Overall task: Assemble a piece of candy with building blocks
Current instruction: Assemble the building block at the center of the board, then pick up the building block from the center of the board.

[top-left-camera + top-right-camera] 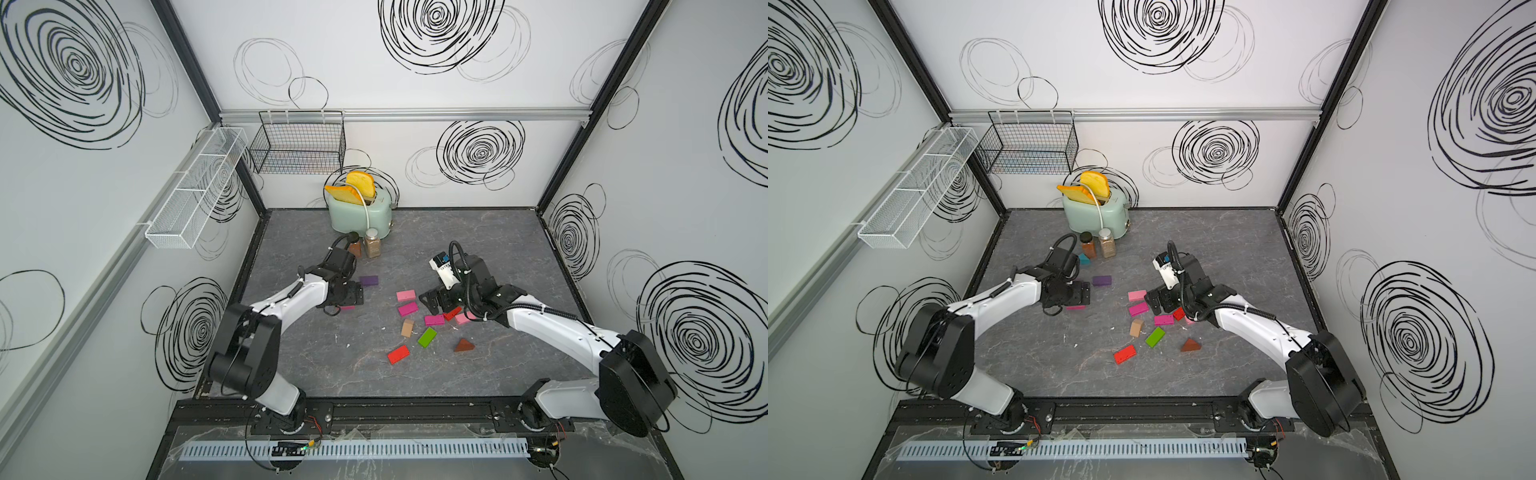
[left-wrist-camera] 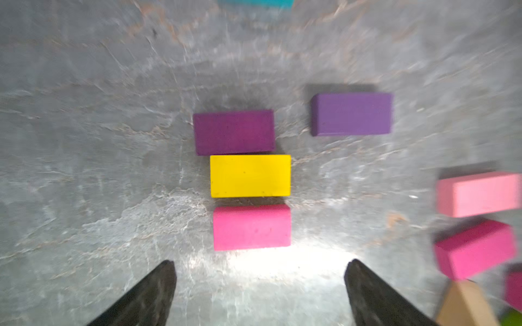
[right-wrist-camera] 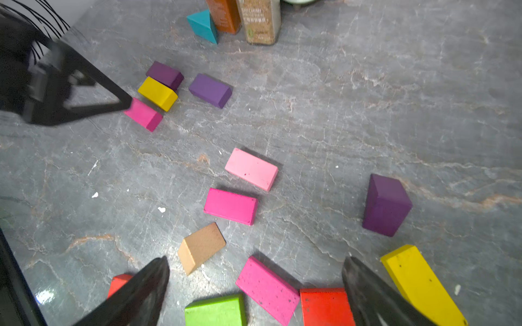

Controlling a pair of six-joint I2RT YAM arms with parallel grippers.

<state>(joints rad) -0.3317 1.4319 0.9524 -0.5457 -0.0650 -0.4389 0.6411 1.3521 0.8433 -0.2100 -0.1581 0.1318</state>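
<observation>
In the left wrist view a dark purple brick (image 2: 234, 132), a yellow brick (image 2: 250, 175) and a pink brick (image 2: 252, 227) lie flat in a row. My left gripper (image 2: 260, 271) is open just short of the pink one, holding nothing. A lighter purple brick (image 2: 351, 114) lies beside the row. My right gripper (image 3: 255, 271) hangs open over a magenta brick (image 3: 267, 289), a red brick (image 3: 324, 306) and a green brick (image 3: 216, 310), touching none. In both top views the left gripper (image 1: 351, 295) covers the row; the right gripper (image 1: 434, 300) is over the scattered pile.
Two spice jars (image 1: 372, 243) and a teal triangle (image 3: 203, 25) stand before the toaster (image 1: 360, 212) at the back. Loose pieces include a tan block (image 3: 202, 247), an upright purple block (image 3: 385, 204), a yellow brick (image 3: 421, 285) and a brown triangle (image 1: 464, 345). A wire basket (image 1: 299, 143) hangs on the wall.
</observation>
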